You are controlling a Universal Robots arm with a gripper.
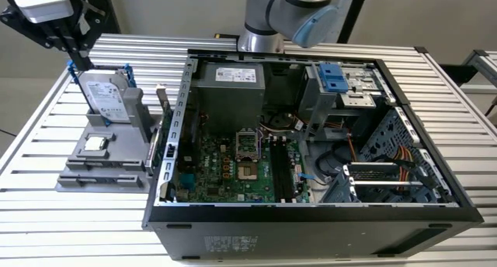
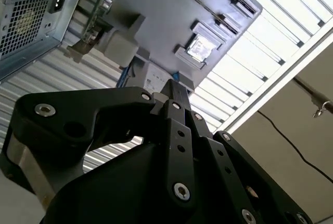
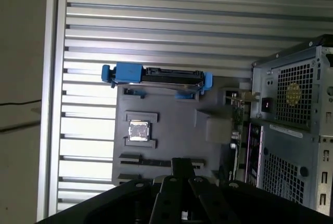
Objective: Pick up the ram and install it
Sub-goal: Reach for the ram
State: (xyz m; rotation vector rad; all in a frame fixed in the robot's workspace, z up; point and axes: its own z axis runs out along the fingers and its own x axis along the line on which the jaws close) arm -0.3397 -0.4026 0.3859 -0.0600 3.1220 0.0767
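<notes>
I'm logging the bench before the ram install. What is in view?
ram: one, dark green, on edge at the holder's side nearest the case
drive: one, silver in a blue frame, upright on the holder
chip: one, silver, in a holder recess
holder: one, grey, exterior view's left
case: one, black, open, centre
table: one, silver slats, under everything
arm: one, grey and blue, behind the case
gripper: one, black, shut, empty, above the drive
</notes>
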